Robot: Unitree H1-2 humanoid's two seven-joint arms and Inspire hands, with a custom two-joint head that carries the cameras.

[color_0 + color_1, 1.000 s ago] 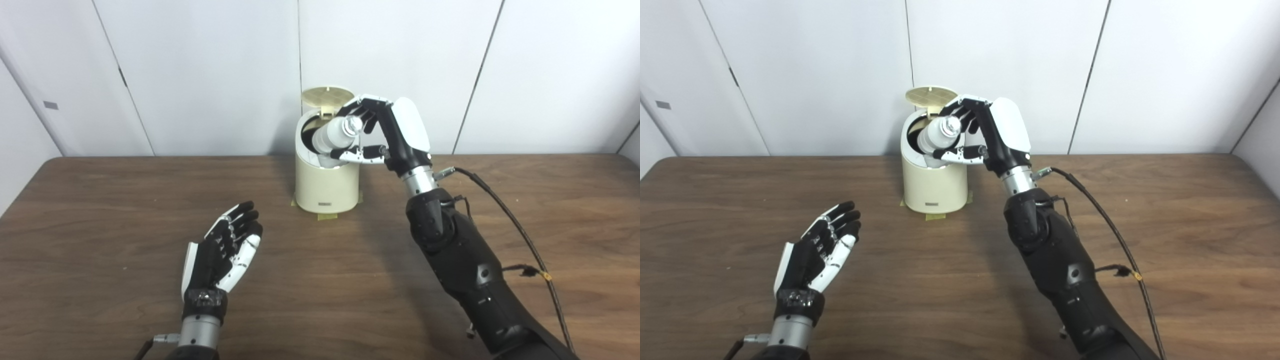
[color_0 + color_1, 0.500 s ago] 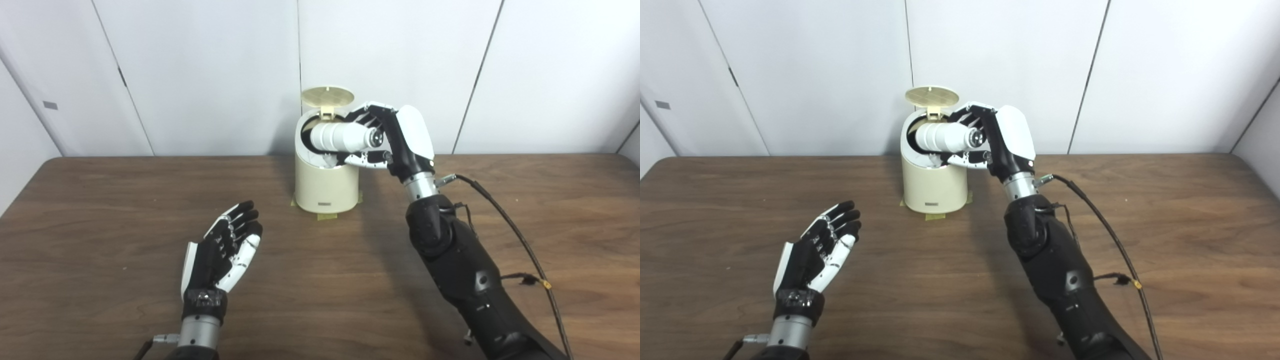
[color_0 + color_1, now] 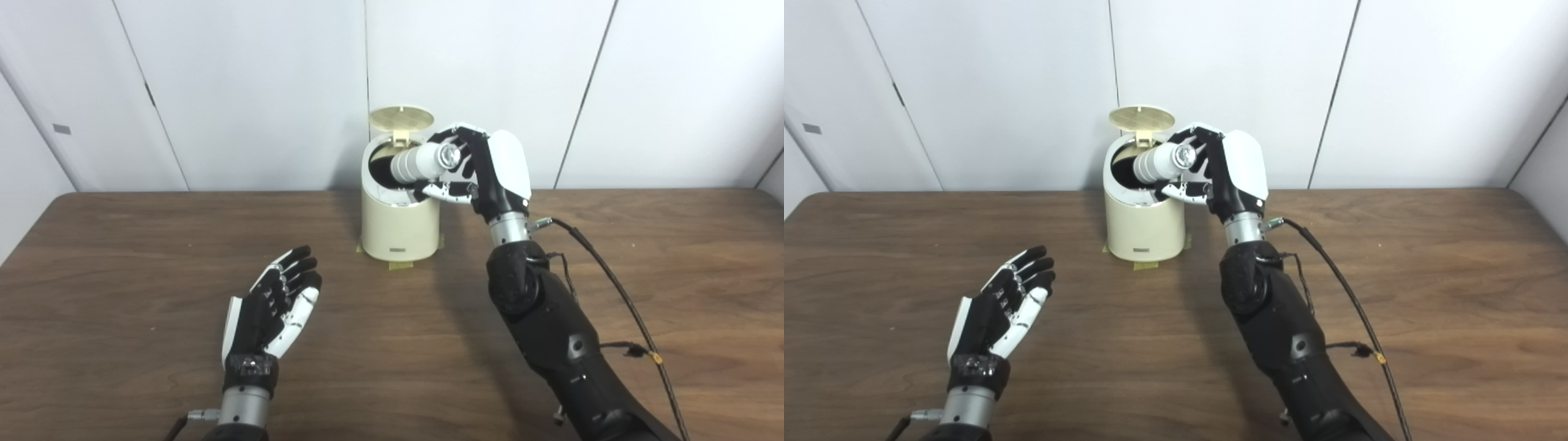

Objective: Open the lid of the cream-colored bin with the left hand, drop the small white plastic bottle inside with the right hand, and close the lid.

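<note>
The cream-colored bin [image 3: 399,226] stands at the table's far middle with its round lid [image 3: 401,117] tipped up and open at the back. My right hand [image 3: 484,171] hovers at the bin's right rim, shut on the small white plastic bottle [image 3: 422,162]. The bottle lies tilted, its base end over the dark opening and its cap end toward my palm. My left hand [image 3: 275,306] rests low over the table near the front left, palm up, fingers apart and empty.
Tape strips [image 3: 401,264] hold the bin's base to the brown wooden table [image 3: 122,275]. A black cable [image 3: 618,288] runs from my right wrist along the forearm. White wall panels stand right behind the bin.
The right hand has shifted slightly left and turned, so the bottle now points more steeply down into the bin's opening. The left hand and the lid have not moved.
</note>
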